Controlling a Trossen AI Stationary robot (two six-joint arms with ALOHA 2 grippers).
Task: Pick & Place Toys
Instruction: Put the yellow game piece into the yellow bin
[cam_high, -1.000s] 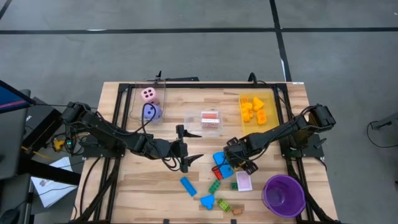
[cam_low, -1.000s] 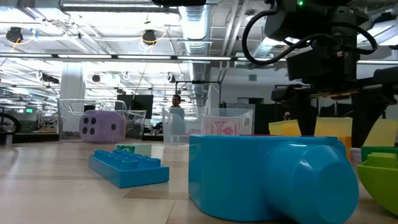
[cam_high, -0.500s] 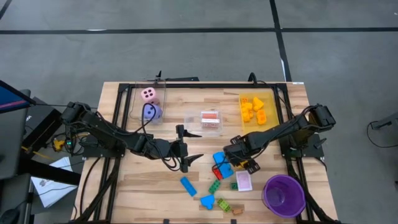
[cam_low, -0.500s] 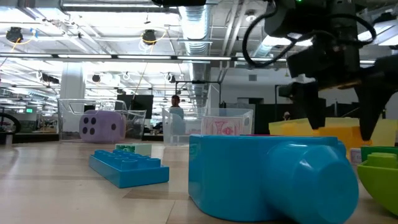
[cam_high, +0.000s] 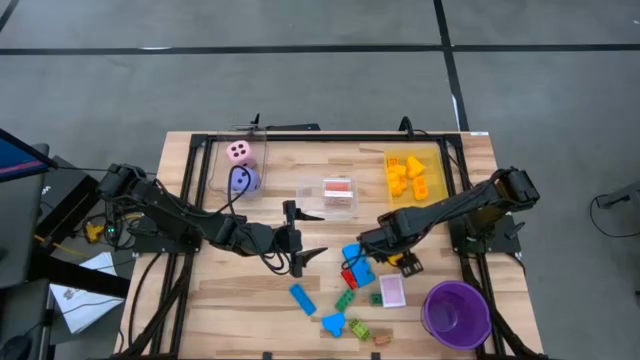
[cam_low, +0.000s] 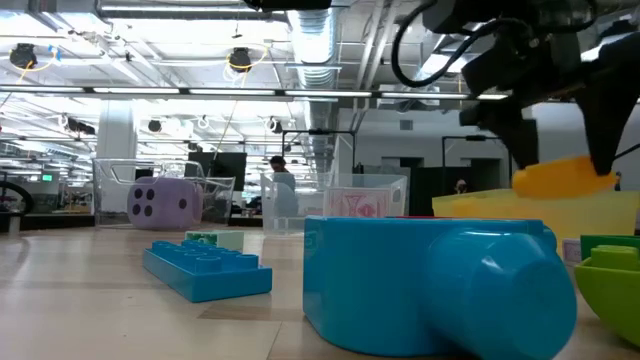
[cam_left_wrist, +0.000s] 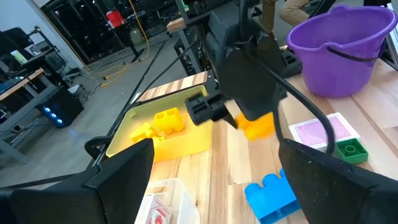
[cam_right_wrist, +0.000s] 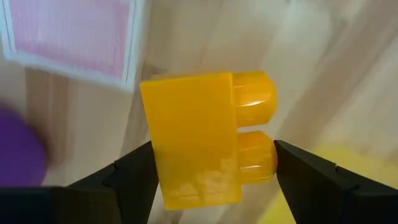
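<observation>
The right tool (cam_right_wrist: 208, 180) grips a yellow brick (cam_right_wrist: 205, 146) between its fingers, lifted clear of the desk (cam_high: 230, 300). Just beside it lie a pink-backed card (cam_high: 392, 291) and blue bricks (cam_high: 356, 262); the yellow bin (cam_high: 437, 160) sits beyond. The left tool (cam_high: 305, 238) hovers open, well apart.

Purple cup (cam_left_wrist: 348, 46) cut off by the left wrist view's edge; card faces (cam_high: 339, 189) too small to read.
</observation>
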